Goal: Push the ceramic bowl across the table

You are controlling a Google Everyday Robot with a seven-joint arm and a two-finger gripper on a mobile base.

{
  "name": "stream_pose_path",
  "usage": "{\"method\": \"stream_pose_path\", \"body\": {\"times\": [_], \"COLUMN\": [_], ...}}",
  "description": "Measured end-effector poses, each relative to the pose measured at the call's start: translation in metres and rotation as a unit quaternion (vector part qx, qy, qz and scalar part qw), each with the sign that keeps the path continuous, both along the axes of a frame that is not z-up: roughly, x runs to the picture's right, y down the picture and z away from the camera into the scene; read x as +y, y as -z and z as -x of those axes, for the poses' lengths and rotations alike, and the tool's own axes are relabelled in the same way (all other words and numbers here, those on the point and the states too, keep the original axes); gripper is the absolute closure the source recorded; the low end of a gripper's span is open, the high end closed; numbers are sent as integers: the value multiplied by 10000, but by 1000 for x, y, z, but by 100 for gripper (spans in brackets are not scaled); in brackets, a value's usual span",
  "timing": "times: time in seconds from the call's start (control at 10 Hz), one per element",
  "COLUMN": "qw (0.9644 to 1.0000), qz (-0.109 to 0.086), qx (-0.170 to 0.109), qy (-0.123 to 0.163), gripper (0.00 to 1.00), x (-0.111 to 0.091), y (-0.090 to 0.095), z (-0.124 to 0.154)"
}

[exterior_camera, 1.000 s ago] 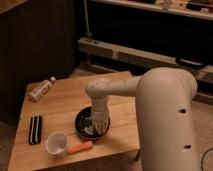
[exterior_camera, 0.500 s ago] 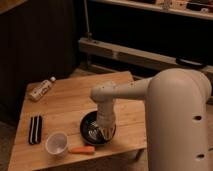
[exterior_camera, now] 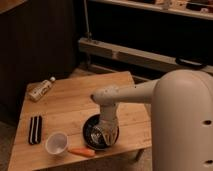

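Observation:
The ceramic bowl (exterior_camera: 91,129), wide, shallow and glossy black, sits near the front edge of the light wooden table (exterior_camera: 75,102). My white arm reaches in from the right and bends down over it. The gripper (exterior_camera: 103,136) hangs inside the bowl, close to its right inner wall, and the wrist covers the bowl's right side. A small translucent white cup (exterior_camera: 56,143) stands just left of the bowl.
An orange carrot (exterior_camera: 81,151) lies at the table's front edge between cup and bowl. A black ridged object (exterior_camera: 34,129) lies at the front left. A plastic bottle (exterior_camera: 41,90) lies on its side at the back left. Dark shelving stands behind.
The arm has shifted right and toward the front, and the bowl has slid with it toward the table's front right. The cup stays put, but the carrot's right end has swung toward the front.

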State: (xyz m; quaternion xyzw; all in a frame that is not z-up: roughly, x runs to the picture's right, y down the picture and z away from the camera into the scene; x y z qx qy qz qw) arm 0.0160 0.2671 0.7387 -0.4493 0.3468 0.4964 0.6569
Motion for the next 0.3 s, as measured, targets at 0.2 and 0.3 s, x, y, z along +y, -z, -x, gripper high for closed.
{"method": "stream_pose_path", "body": {"times": [0.2, 0.3], "qw": [10000, 10000], "qz": [3, 2], "qx": [9, 7], "qy": [-10, -8], "gripper": [97, 97], "x": [0, 0], "y": [0, 0], "z": [-1, -1]}}
